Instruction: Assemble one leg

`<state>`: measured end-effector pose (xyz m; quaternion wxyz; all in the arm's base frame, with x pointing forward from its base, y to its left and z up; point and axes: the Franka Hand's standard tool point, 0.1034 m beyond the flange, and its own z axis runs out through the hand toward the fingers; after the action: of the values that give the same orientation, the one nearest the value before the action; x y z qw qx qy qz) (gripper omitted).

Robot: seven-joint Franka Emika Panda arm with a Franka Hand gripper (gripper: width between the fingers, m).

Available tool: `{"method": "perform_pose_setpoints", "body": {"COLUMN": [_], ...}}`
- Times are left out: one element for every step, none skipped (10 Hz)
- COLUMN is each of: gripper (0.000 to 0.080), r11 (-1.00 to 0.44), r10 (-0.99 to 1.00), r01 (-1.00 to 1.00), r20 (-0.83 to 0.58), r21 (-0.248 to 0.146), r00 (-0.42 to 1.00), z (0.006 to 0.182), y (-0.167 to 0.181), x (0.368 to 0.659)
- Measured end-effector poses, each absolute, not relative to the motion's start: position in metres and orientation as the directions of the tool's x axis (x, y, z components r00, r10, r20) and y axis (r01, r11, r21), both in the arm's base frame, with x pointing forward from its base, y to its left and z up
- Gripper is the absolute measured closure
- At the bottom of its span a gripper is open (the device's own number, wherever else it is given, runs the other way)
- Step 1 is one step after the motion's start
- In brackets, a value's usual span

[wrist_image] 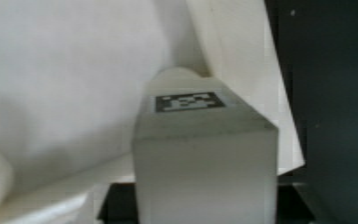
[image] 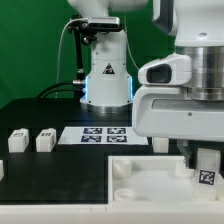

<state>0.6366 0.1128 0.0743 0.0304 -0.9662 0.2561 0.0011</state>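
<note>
I note the fingers (image: 204, 162) pinching a leg (image: 206, 172) upright over the white tray-like piece (image: 135, 172) on the counter (image: 50, 185), evidently aligning it with a corner socket.

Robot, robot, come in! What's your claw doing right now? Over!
Gripper shut on a leg, low over the white tray piece. Spare legs wait on the table. Nothing in the way.

— What sort of place was this?
— A robotics lab: a green backdrop screen (image: 30, 40), a black table (image: 60, 185), and a flat white marker board (image: 104, 133) with printed tags.
</note>
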Motion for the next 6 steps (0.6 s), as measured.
{"method": "perform_pose_setpoints", "body": {"gripper": [0.0504, 0.0504, 0.0504, 0.0504, 0.0504, 0.0504], "r11": [-0.782, -0.687, -0.51, -0.331, -0.205, -0.065], "r10": [-0.621, -0.725, -0.858, -0.94, -0.975, -0.993], "r01": [-0.621, -0.725, -0.859, -0.943, -0.978, -0.998], "r20": [-0.023, -0.029, -0.043, -0.065, -0.086, -0.097], "r21": [-0.054, -0.049, -0.046, -0.041, -0.028, -0.011], "r00": [0.784, 0.689, 0.511, 0.334, 0.207, 0.065], "z": [0.0741, 0.0741, 0.0737, 0.0735, 0.073, 0.073], "y": [0.1102, 0.109, 0.1077, 0.1058, 0.1048, 0.1053], "x": [0.6369, 0.636, 0.6334, 0.6316, 0.63, 0.6289]}}
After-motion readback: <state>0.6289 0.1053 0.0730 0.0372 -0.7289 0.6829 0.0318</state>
